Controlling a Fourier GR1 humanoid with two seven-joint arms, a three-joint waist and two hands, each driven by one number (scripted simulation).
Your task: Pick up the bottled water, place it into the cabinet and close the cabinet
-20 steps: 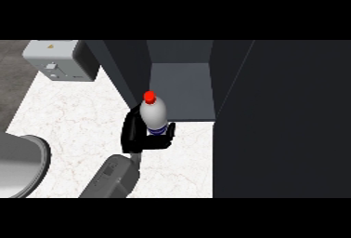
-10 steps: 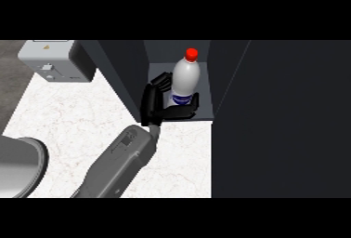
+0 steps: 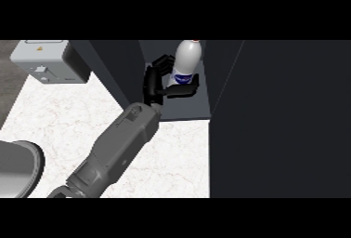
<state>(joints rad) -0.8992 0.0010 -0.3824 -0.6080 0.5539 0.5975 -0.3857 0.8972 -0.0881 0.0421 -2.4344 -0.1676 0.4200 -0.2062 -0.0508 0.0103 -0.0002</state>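
The bottled water (image 3: 186,58) is white with a blue label and a red cap, and it is held upright inside the open cabinet (image 3: 185,109). My left hand (image 3: 156,83) reaches in from the lower left. Its fingers curl behind the bottle's left side and its thumb crosses just below the label. The hand hides the bottle's base, so I cannot tell whether it rests on the cabinet floor. My right hand does not show in the head view.
A large dark cabinet door (image 3: 281,121) stands open and fills the right side. Another dark panel (image 3: 109,65) flanks the opening on the left. A grey boxy appliance (image 3: 42,60) sits at the back left of the white marble counter (image 3: 61,121). A grey round vessel (image 3: 15,169) lies at the lower left.
The left hand has carried the bottle away from me, from above the counter's edge into the cabinet opening and deeper toward its back. The forearm has stretched out further.
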